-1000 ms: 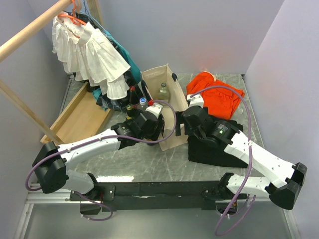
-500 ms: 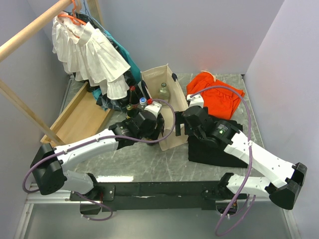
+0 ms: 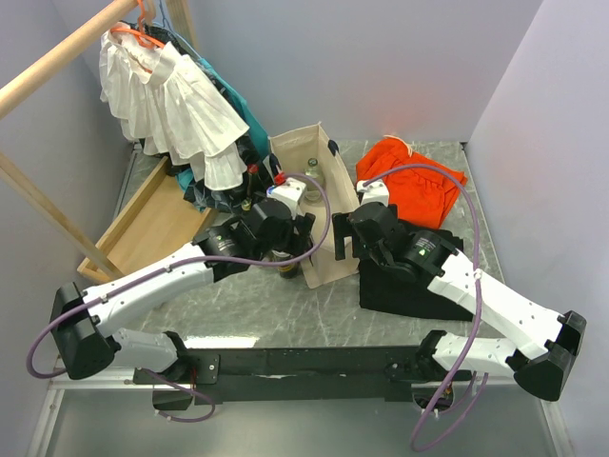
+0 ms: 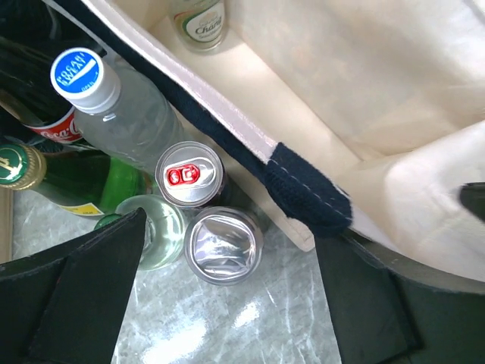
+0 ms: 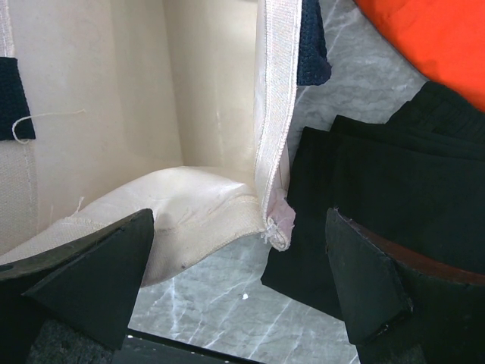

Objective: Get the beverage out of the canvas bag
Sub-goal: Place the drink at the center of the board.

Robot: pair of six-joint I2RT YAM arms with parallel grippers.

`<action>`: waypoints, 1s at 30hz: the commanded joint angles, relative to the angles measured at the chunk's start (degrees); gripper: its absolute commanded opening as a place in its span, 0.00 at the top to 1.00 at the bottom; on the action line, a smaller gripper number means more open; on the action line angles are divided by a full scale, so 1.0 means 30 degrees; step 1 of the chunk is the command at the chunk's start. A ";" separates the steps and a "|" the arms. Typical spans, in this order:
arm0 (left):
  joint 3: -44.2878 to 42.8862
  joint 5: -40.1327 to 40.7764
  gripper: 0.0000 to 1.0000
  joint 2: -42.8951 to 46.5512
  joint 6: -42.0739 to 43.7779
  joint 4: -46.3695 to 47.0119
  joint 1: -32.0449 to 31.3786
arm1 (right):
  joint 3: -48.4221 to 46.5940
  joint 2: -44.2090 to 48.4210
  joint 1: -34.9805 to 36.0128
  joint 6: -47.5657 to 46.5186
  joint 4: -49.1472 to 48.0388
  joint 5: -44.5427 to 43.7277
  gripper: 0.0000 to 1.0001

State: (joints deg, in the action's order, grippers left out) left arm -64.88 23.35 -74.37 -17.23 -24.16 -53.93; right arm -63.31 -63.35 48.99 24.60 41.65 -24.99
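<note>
The beige canvas bag [image 3: 322, 195] stands open at the table's middle, and one glass bottle [image 4: 198, 19] stands inside it on the bottom. My left gripper [image 4: 227, 303] is open just outside the bag's left wall. It hangs above a foil-topped beverage [image 4: 223, 244] that stands on the marble free of both fingers. My right gripper [image 5: 239, 280] is open at the bag's near right corner. The bag's seam edge [image 5: 274, 152] hangs between its fingers, touching neither.
A cluster of drinks stands left of the bag: a blue-capped water bottle [image 4: 79, 76], a red-tabbed can [image 4: 189, 174], a green bottle [image 4: 45, 171] and a clear glass bottle [image 4: 155, 227]. A folded black garment [image 3: 409, 286] and orange cloth [image 3: 414, 176] lie to the right. Hanging clothes [image 3: 181, 105] are at back left.
My left gripper has opened wider and risen slightly toward the bag, leaving the foil-topped beverage standing on the table. The right arm has not moved.
</note>
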 commanded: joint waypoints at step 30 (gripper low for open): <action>-0.8196 -0.3124 0.04 -0.2250 0.2698 -0.0648 0.1099 | 0.0712 0.1516 0.0134 -0.0348 0.0092 -0.0633 0.00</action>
State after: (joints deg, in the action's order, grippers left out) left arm -86.91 16.91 -78.76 -10.68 -27.81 -52.90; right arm -61.89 -61.10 48.99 24.38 41.56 -25.54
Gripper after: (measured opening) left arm 0.965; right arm 0.999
